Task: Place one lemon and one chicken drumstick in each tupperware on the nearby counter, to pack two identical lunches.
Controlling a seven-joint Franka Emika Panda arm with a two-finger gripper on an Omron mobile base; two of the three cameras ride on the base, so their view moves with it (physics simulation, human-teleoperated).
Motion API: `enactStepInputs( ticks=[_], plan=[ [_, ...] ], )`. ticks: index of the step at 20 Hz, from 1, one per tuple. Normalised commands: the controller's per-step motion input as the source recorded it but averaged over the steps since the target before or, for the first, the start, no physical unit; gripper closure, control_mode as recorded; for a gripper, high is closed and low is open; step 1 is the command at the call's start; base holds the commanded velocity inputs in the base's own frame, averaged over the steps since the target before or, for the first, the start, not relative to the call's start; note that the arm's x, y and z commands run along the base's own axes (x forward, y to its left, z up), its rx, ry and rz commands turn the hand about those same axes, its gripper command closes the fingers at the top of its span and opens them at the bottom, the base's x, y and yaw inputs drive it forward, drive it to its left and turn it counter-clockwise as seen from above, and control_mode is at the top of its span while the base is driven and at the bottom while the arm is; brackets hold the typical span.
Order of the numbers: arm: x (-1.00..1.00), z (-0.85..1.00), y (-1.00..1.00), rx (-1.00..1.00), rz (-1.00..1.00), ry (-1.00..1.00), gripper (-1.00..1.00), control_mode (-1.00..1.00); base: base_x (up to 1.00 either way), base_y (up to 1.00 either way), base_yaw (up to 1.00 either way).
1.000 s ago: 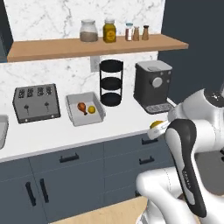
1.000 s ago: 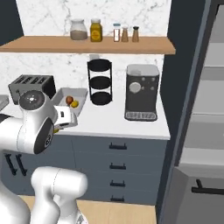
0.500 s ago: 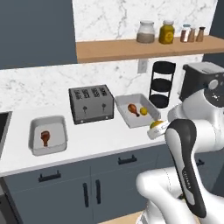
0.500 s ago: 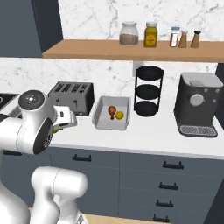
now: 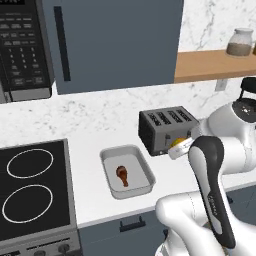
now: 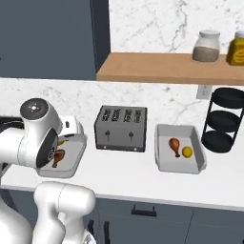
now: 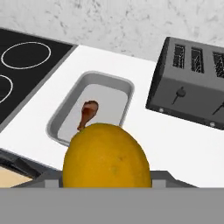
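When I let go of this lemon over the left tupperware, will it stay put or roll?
The lemon is a smooth, rounded oval, so it will probably roll a little. The tupperware has raised walls that should stop it. It may nudge the chicken drumstick, which looks light enough to shift.

base drove left | stove and microwave entered view | coffee machine left view

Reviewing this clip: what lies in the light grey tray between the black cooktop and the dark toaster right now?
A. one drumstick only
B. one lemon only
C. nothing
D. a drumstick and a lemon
A: the shallow light grey rectangular tray holds one reddish-brown drumstick; the yellow-orange oval lemon sits in the gripper.
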Motion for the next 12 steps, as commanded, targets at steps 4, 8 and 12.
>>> enactStepInputs(
  ticks=[4, 8, 12],
  plan=[
    [0.0, 0.0, 0.0, 0.0, 0.0, 0.0, 1.0, 1.0, 0.45, 1.0, 0.0],
    [0.31, -0.63, 0.46, -0.18, 0.0, 0.18, 1.0, -1.0, 0.0, 0.0, 0.0],
    [0.36, -0.63, 0.0, -0.05, 0.0, 0.12, 1.0, -1.0, 0.0, 0.0, 0.0]
  ],
)
